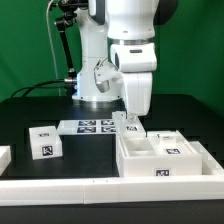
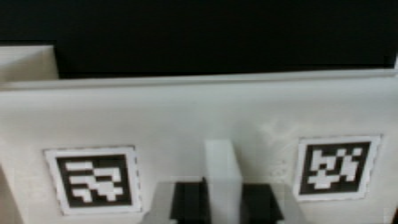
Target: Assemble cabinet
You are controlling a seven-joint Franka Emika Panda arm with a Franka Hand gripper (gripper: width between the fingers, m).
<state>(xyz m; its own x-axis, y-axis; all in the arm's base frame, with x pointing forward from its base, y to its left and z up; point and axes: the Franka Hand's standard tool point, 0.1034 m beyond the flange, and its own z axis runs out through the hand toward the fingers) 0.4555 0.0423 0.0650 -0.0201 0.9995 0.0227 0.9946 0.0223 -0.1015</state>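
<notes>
White cabinet frame: one tagged drawer box inside; hand clamped on a tagged panel's handle; second box loose on table.

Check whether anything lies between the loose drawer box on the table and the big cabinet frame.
Nothing visible does: bare dark table separates the drawer box from the cabinet frame. The marker board lies farther back. The hand sits at the frame's edge, closed on the thin handle of a white panel there.

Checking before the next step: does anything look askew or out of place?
Nothing stands out. The cabinet frame lies flat on the table; the loose drawer box sits upright, apart from it.
</notes>
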